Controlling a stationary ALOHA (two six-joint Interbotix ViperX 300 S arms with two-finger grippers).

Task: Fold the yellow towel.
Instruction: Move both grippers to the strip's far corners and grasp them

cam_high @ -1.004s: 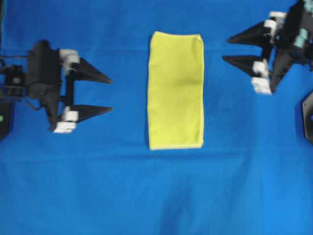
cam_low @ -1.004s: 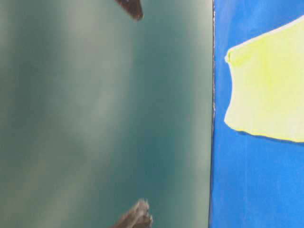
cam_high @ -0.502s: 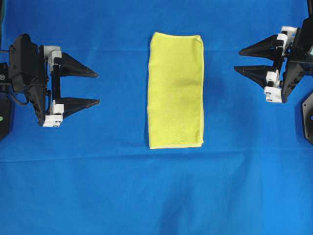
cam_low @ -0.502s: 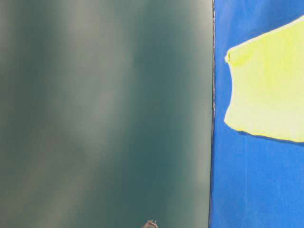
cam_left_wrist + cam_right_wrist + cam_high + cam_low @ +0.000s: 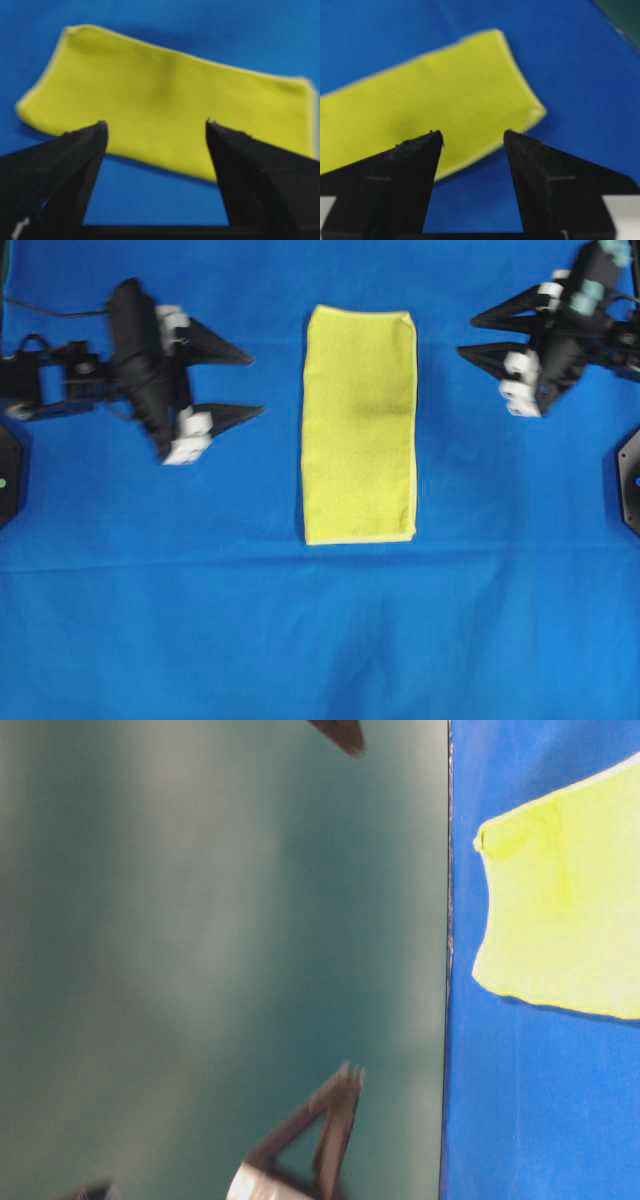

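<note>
— Lying where, that fuzzy yellow towel [image 5: 359,424]?

— Flat on my blue table [image 5: 320,640], between both grippers, left [image 5: 246,382] and right [image 5: 465,335]; fingers spread wide, touching nothing.

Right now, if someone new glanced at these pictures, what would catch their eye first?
The yellow towel, a narrow rectangle lying flat at the centre of the blue table cover. Next, the two black arms flanking it: the left end effector and the right end effector both point inward with jaws open, neither touching the towel.
</note>
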